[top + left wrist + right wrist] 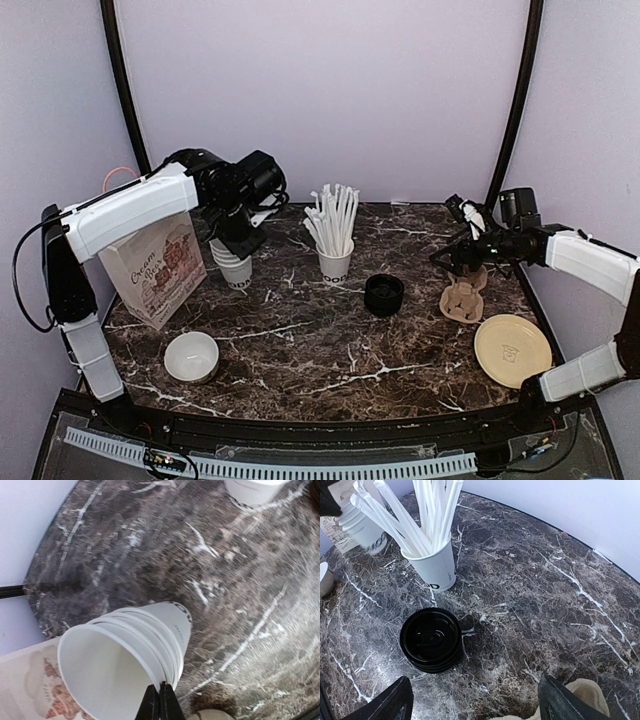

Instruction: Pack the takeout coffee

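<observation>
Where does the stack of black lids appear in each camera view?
Top external: the stack of black lids sits mid-table, right of the straw cup.
Left wrist: just its edge, at the top right corner.
Right wrist: lower left, just below the straw cup.
Shared landmark: the straw cup, next to the lids in all three views.

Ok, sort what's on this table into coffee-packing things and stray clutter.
For the job: stack of white paper cups, stack of black lids, cup of white straws, printed paper bag, probably the pulp cup carrier.
Lying about: white bowl, cream plate.
</observation>
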`<state>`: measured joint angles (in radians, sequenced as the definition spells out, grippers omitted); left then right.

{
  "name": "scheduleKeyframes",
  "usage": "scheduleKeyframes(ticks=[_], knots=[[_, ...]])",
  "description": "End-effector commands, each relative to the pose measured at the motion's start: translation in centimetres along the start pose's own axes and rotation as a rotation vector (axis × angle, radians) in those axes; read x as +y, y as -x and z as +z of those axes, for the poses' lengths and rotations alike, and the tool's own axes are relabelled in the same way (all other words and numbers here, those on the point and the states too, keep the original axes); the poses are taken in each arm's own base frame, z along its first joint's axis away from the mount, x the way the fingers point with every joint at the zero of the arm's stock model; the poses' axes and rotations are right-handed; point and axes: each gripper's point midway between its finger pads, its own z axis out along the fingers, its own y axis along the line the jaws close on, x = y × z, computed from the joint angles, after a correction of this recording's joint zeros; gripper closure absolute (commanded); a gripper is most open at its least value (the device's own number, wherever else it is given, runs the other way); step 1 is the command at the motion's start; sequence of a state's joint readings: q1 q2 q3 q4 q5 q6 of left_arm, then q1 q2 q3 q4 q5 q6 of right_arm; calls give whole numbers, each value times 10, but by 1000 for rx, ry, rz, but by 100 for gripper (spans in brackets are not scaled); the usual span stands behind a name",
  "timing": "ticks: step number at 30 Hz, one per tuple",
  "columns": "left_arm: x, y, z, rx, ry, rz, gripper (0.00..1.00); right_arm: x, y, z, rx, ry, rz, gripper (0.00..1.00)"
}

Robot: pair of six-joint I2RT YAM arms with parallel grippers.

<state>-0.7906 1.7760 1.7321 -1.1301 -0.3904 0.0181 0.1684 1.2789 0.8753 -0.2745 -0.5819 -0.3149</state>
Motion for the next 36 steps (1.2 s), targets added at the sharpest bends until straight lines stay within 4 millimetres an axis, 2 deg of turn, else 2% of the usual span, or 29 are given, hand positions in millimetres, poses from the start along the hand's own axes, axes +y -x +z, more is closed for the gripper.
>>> scheduleKeyframes(ticks=[1,2,4,5,6,7,8,9,10,11,13,14,15,16,18,19,20,21,22,23,24,25,27,28,29,30,31,33,36], knots=[[34,26,-12,-39,50,-69,100,8,5,-3,-7,35,-13,13],[44,36,-16,-88,83,-108,100,10,6,-5,-12,36,-17,13],[65,41,-19,-103,195,-156,100,12,6,-7,-17,38,-23,13],[69,46,-23,-117,123,-193,100,13,6,-9,-18,37,-25,13],[52,55,-26,-152,-42,-229,100,14,5,-9,-18,38,-25,13],[60,63,-31,-197,-30,-263,100,14,5,-10,-19,38,-25,13],[81,59,-32,-190,124,-248,100,15,4,-10,-20,39,-25,13],[83,55,-28,-149,161,-220,100,15,5,-10,-21,40,-27,13],[65,58,-25,-141,10,-218,100,16,4,-10,-20,41,-25,13],[70,62,-28,-152,-77,-266,100,16,4,-10,-20,44,-24,13],[70,61,-24,-141,-27,-258,100,17,3,-9,-22,50,-21,13],[81,57,-22,-115,49,-243,100,17,3,-9,-23,53,-19,13],[77,57,-19,-113,2,-250,100,17,3,-9,-24,53,-19,13],[53,59,-14,-121,-182,-269,100,17,3,-8,-23,53,-19,13],[69,61,-17,-140,-53,-304,100,16,2,-8,-21,51,-19,13],[91,39,-1,-15,137,-283,100,16,2,-7,-22,52,-19,13],[96,35,5,15,120,-288,100,16,2,-7,-21,54,-17,13],[63,51,-2,-58,-148,-312,100,17,2,-7,-20,55,-16,13],[55,54,-1,-89,-231,-346,100,17,1,-7,-20,56,-15,13],[82,58,-9,-140,-49,-364,100,17,0,-6,-17,59,-13,13],[86,61,-15,-141,45,-330,100,17,0,-5,-16,62,-11,13],[68,54,-1,-57,-39,-285,100,17,0,-5,-16,64,-10,13],[50,67,-6,-130,-221,-330,100,16,0,-3,-13,67,-7,13],[45,61,0,-89,-132,-291,100,16,0,-3,-12,69,-6,13],[62,52,5,-39,2,-282,100,16,-1,-2,-9,72,-4,13],[66,53,5,-38,-53,-296,100,16,0,-2,-8,73,-3,13],[47,60,0,-72,-213,-320,100,16,-1,-1,-6,76,-1,13],[61,58,-5,-102,-110,-308,100,17,-2,-1,-3,77,1,13],[68,46,5,-14,-41,-279,100,17,-4,-1,-4,77,1,14]])
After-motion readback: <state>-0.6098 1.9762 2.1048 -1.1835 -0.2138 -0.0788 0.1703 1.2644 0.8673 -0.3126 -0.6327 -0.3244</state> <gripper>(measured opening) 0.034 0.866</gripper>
